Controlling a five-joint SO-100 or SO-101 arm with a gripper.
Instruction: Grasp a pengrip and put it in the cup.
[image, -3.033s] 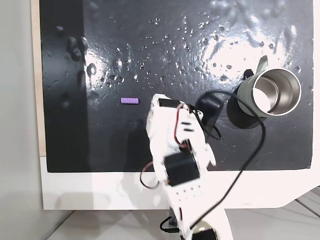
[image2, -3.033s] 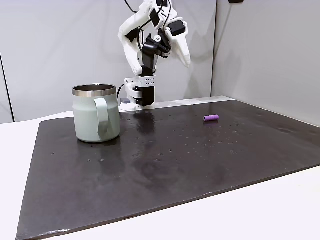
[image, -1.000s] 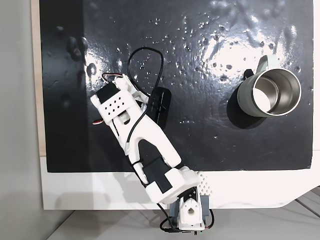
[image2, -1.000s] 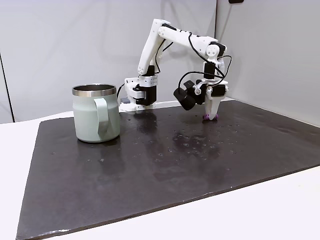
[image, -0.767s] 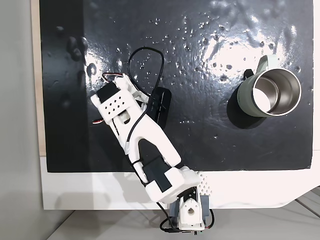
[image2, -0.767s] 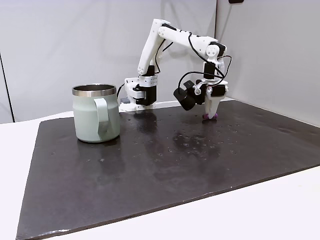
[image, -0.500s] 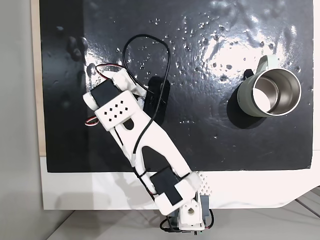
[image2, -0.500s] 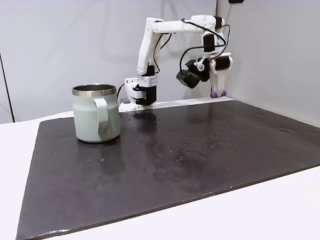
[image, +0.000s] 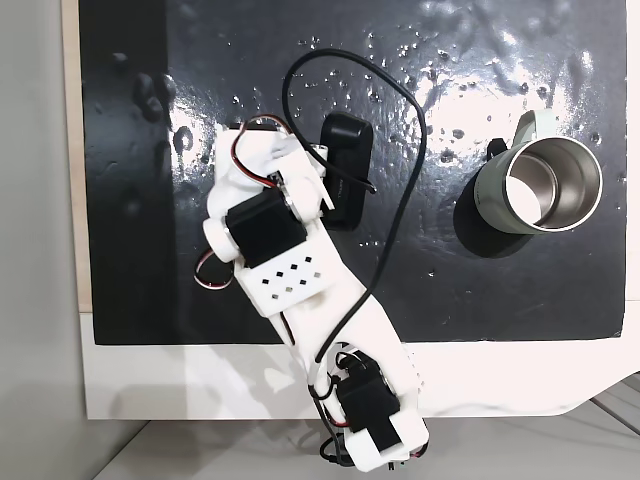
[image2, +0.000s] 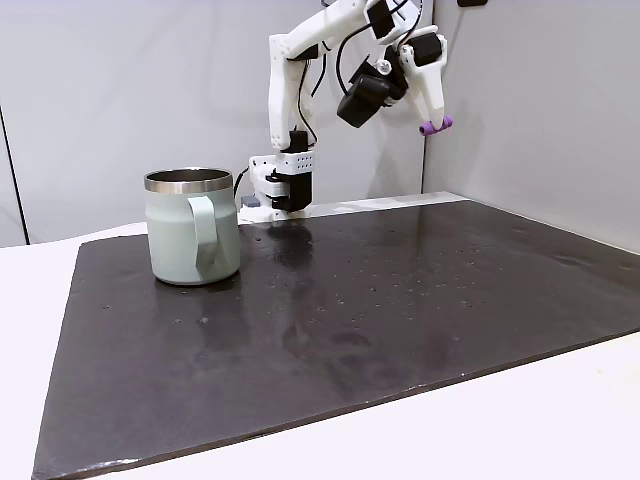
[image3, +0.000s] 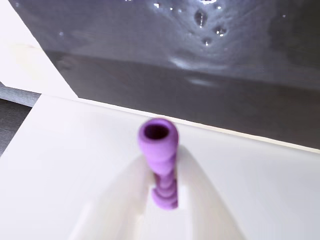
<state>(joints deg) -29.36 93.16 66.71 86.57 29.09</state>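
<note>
Half a second ago the gripper (image2: 434, 123) hung lower over the mat (image2: 400, 300); it has risen further, clamped on the pengrip (image2: 435, 126). The pengrip (image3: 160, 160) lies across the fingertips, open end outward, well apart from the cup (image2: 193, 226)

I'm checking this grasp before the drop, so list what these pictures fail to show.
- In a fixed view from above, the arm covers the gripper tips and the pengrip.
- In the wrist view, the pengrip is blurred; its lower end is hidden between the fingers.
- In a fixed view from the side, the pengrip in the gripper is too small to show ribs.
- The cup interior is hidden there by its wall.
</note>
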